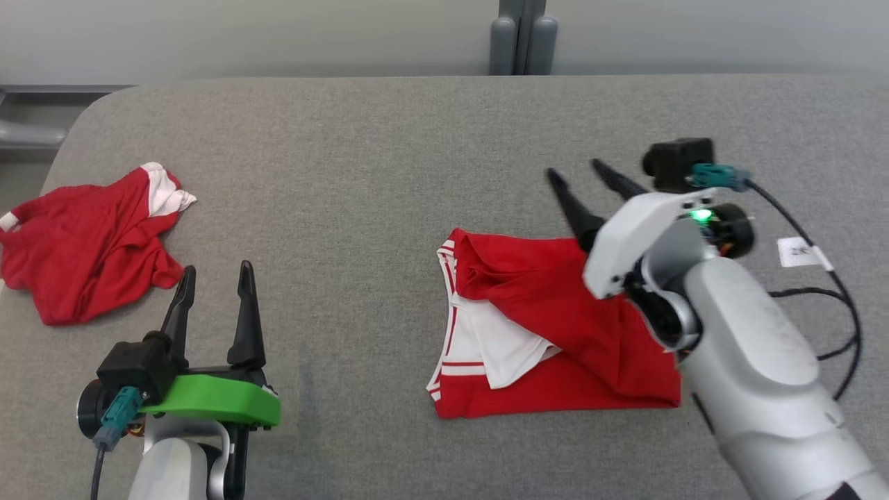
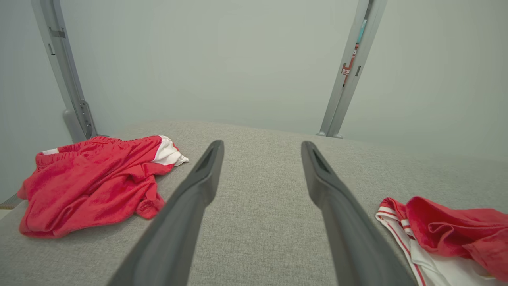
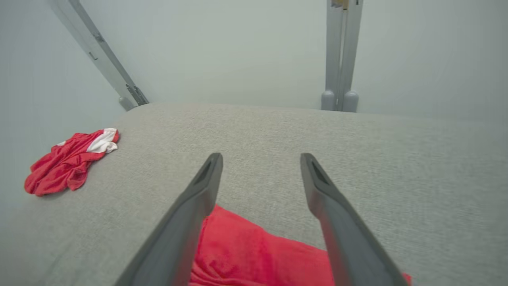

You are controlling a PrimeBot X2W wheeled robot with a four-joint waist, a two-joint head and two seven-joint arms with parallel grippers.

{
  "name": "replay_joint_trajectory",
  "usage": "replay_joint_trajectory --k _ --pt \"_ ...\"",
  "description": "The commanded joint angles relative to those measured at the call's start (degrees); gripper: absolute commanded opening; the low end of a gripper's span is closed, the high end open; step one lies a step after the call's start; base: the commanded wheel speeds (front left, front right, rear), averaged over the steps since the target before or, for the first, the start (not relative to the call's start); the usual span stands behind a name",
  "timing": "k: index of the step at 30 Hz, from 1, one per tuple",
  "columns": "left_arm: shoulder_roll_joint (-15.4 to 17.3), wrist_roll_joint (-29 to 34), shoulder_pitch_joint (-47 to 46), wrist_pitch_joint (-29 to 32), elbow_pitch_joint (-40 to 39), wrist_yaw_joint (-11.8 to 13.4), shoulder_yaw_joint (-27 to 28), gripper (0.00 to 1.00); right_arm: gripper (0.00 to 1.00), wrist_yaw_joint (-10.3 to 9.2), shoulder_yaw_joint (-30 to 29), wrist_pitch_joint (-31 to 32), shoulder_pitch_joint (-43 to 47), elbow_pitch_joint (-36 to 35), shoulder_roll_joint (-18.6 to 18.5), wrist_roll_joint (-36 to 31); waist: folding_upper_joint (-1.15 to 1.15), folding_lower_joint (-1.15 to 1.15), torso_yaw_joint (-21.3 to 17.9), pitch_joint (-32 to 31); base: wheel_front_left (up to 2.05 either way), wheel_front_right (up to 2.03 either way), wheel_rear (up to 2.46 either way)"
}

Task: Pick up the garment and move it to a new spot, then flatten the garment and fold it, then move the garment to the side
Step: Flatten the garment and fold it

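Bright diffuse light, faint shadows; wrist views hazy, edges warped.

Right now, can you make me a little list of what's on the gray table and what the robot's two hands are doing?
Table: gray fabric top
Folded garment: red and white, lying partly folded on the robot's right
Crumpled garment: red with a white patch, bunched at the far left
Left gripper: open, empty, over the table
Right gripper: open, empty, above the folded garment's far edge
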Motion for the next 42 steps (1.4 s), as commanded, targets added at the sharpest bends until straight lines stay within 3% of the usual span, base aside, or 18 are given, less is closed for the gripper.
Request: replay_joint_trajectory --k 1,5,6,7,8,12,17,25,32,36,37,42 --pt "0.0 0.1 0.6 -0.1 -0.2 -0.2 0.2 1.00 1.00 -0.10 -2.2 -0.7 2.4 -0.2 -1.6 -3.1 0.00 0.00 -0.8 -0.4 0.00 0.00 0.00" --pt "0.0 0.1 0.7 -0.1 -0.3 -0.2 0.1 1.00 1.00 -0.09 -10.0 -1.9 6.4 -1.5 -4.2 -11.0 0.00 0.00 -1.5 -0.5 0.00 0.00 0.00" --pt "0.0 0.0 0.6 -0.1 -0.3 -0.2 0.2 1.00 0.64 -0.09 -11.6 -1.9 8.0 -1.5 -4.7 -12.5 0.00 0.00 -1.7 -0.4 0.00 0.00 0.00" --pt "0.0 0.0 0.6 -0.1 -0.3 -0.2 0.1 1.00 0.46 -0.09 -13.0 -1.8 9.2 -1.4 -4.9 -13.4 0.00 0.00 -1.8 -0.4 0.00 0.00 0.00" --pt "0.0 -0.1 0.5 -0.1 -0.3 -0.2 0.1 1.00 0.00 -0.09 -14.0 -1.6 10.5 -1.3 -5.2 -14.9 0.00 0.00 -2.0 -0.3 0.00 0.00 0.00" --pt "0.0 0.2 0.3 -0.1 -0.4 -0.2 0.1 1.00 0.00 -0.09 -14.7 -1.2 13.8 -1.6 -4.2 -17.5 0.00 0.00 -2.7 -0.1 0.00 0.00 0.00" --pt "0.0 0.5 -0.1 -0.1 -0.2 -0.2 0.0 1.00 0.00 -0.09 -10.3 -1.7 14.9 -0.2 -3.1 -18.1 0.00 0.00 -3.2 0.1 0.00 0.00 0.00" --pt "0.0 0.6 0.1 -0.1 0.5 -0.2 -0.5 1.00 0.00 -0.09 3.7 -1.0 14.5 1.2 -1.4 -14.1 0.00 0.00 -3.0 -0.8 0.00 0.00 0.00" --pt "0.1 0.6 1.7 -0.1 0.6 -0.2 0.1 1.00 0.00 -0.11 20.7 -1.2 16.5 -5.5 -1.0 -6.6 0.00 0.00 -3.3 -2.3 0.00 0.00 0.00" --pt "0.1 0.7 2.4 -0.1 0.5 -0.2 0.7 1.00 0.00 -0.11 25.6 -1.7 17.3 -9.9 -1.4 -1.1 0.00 0.00 -3.9 -3.0 0.00 0.00 0.00" --pt "0.1 0.7 2.5 -0.1 0.4 -0.2 0.8 1.00 1.00 -0.11 25.2 -2.5 17.3 -11.1 -1.4 -0.4 0.00 0.00 -4.1 -3.1 0.00 0.00 0.00" --pt "0.1 0.8 3.3 -0.1 0.4 -0.2 1.1 1.00 1.00 -0.11 15.5 -8.0 18.0 -14.4 -1.8 -2.2 0.00 0.00 -4.7 -3.8 0.00 0.00 0.00"
